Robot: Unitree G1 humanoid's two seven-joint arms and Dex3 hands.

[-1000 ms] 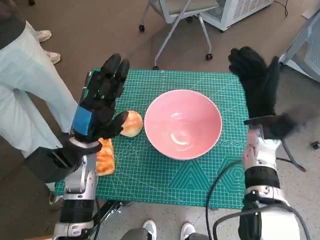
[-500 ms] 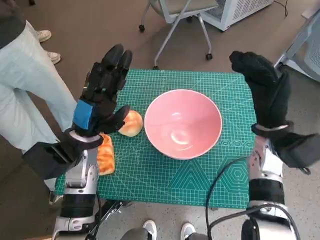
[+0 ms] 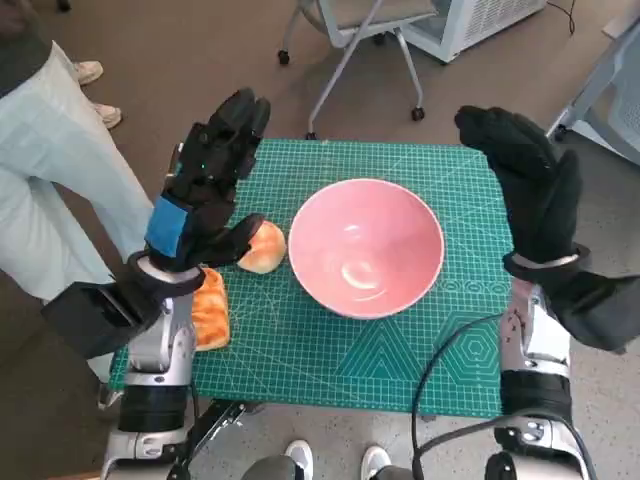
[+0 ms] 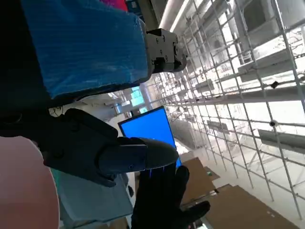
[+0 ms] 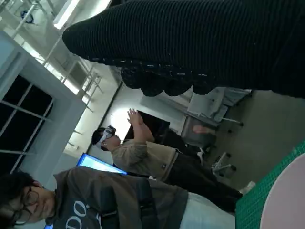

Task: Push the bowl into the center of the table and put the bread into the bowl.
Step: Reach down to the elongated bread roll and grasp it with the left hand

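Pink and empty, your bowl (image 3: 366, 248) sits on the green mat (image 3: 330, 360) close to the middle of the bench, so I judge the push is as good as done. The bun (image 3: 263, 247) lies just beside the bowl's rim on your left, and a second, longer piece of bread (image 3: 210, 312) lies near the mat's left edge, partly hidden under your left wrist.

Over the last second neither bowl nor bread has moved. Your left hand (image 3: 205, 190) has stayed raised over the bun's side of the mat, drifting a little farther from you, fingers spread and gripping nothing. Your right hand (image 3: 528, 185) has shifted slightly to the right and turned; it now stands upright above the right edge, fingers straight, also empty. To me that reads as both hands clear of the bowl, with the bread step not yet begun.

For room: you have bare mat between the bowl and the near edge, and a narrower strip on the far side. The bun has only a thin gap to the bowl, so come down on it from above or from the left. A person's pale trouser leg (image 3: 60, 180) stands just off the bench's left side, and a chair (image 3: 365, 30) stands beyond the far edge.
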